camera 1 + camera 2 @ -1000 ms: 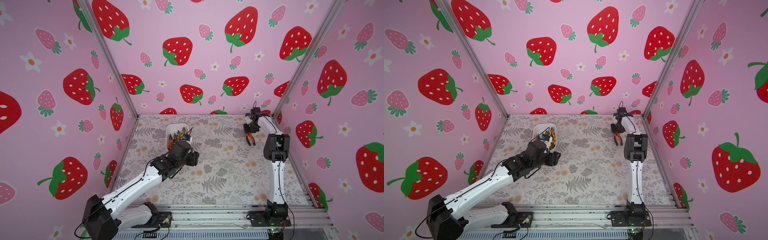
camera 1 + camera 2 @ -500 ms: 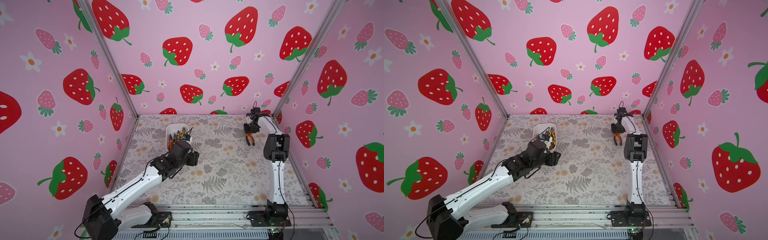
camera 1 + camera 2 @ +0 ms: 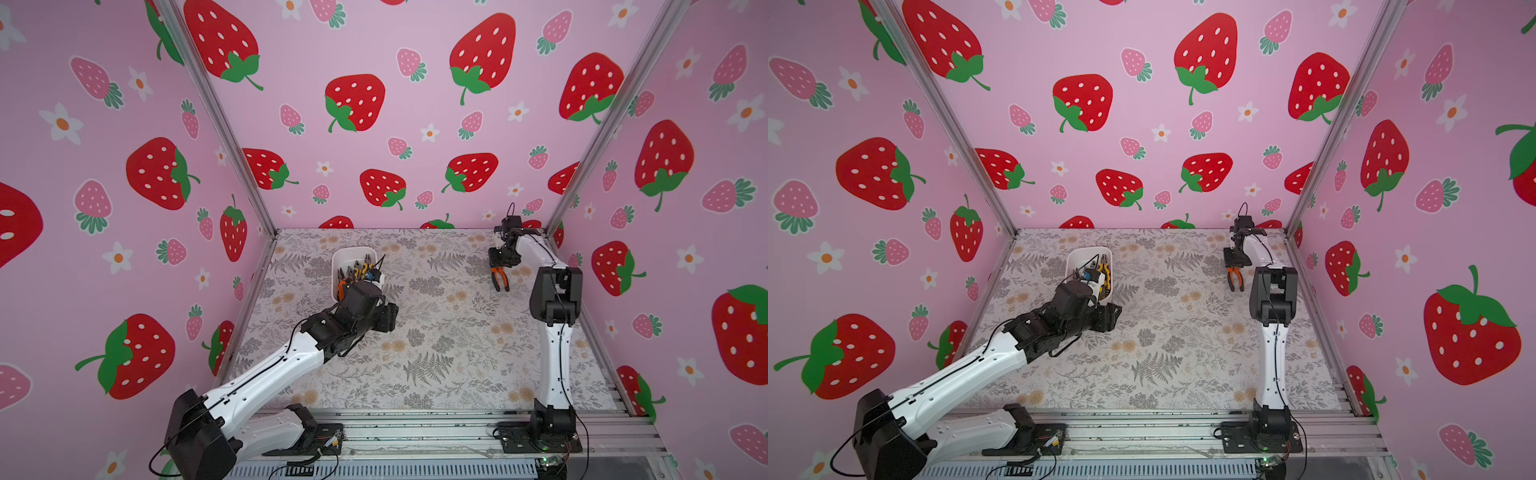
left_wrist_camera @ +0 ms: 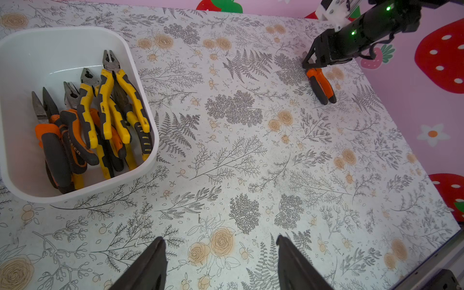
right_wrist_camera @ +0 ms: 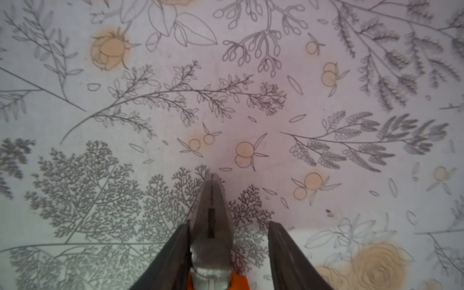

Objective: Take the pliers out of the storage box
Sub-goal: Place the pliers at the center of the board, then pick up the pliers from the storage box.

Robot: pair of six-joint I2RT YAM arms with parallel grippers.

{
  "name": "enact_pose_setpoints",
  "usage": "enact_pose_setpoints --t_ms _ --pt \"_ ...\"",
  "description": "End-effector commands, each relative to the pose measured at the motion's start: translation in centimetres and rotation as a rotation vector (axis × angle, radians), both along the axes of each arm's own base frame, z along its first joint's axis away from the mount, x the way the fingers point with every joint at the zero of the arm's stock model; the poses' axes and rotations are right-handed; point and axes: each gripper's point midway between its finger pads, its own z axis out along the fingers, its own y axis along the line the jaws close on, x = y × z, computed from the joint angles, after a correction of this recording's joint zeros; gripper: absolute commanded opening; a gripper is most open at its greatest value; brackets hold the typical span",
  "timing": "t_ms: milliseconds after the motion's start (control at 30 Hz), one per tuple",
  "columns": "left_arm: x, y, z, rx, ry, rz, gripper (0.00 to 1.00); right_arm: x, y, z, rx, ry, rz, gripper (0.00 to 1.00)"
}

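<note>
In a top view the storage box (image 3: 348, 254) sits centre-left on the desk (image 3: 436, 353), pliers (image 3: 358, 270) heaped inside. An orange-handled pair (image 3: 500, 281) lies upper right under the right hand (image 3: 497, 266). Left wrist view: left hand (image 4: 219, 239) spread wide, empty. Right wrist view: right hand (image 5: 229, 224) parted astride that pair's nose, one finger clear.

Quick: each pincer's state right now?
Left pincer: open, empty.
Right pincer: open around the orange pliers, with a gap on one side.

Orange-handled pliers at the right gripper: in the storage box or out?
Out. The orange-handled pliers are at the right gripper, over the floral mat, far from the storage box.
</note>
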Motion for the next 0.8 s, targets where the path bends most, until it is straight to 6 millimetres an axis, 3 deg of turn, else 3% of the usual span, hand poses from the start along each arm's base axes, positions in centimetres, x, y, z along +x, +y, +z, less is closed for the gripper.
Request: enact_pose_setpoints --t_ms 0,33,67,133,200,267,300,400,533,600,700,767 --pt "0.0 0.0 0.1 0.009 0.012 -0.005 0.7 2.8 0.2 9.3 -0.013 -0.279 -0.011 0.58" --pt "0.0 0.0 0.1 0.01 0.014 -0.004 0.7 2.8 0.3 11.3 -0.017 -0.33 -0.016 0.76" --pt "0.0 0.0 0.1 0.012 0.015 -0.002 0.71 2.6 0.5 13.1 -0.023 -0.372 -0.019 1.0" --pt "0.2 0.1 0.2 0.017 0.021 0.008 0.72 1.4 1.6 17.6 -0.035 -0.476 -0.03 0.99" --pt "0.4 0.1 0.3 0.021 0.027 0.016 0.73 -1.1 2.5 22.5 -0.043 -0.592 -0.141 0.99" --pt "0.7 0.0 0.6 0.021 0.033 0.025 0.73 -4.7 4.9 25.0 0.024 -0.588 -0.159 0.99" --pt "1.0 -0.1 0.9 0.018 0.035 0.029 0.73 -6.4 6.8 24.9 0.108 -0.559 -0.121 0.99" --pt "1.7 -0.5 1.6 0.012 0.032 0.032 0.73 -10.9 12.5 19.3 0.437 -0.398 0.015 0.99" --pt "3.2 0.0 2.2 0.035 0.043 0.057 0.73 -16.8 17.3 12.8 0.724 -0.143 0.051 0.99" --pt "4.1 0.9 2.3 0.058 0.048 0.084 0.73 -19.5 18.5 12.2 0.717 -0.171 0.062 0.99" --pt "5.0 2.5 2.0 0.077 0.081 0.13 0.73 -23.0 20.2 12.9 0.677 -0.199 0.108 0.99" --pt "5.6 3.5 1.6 0.07 0.107 0.155 0.73 -24.2 20.3 12.9 0.632 -0.221 0.059 0.99"
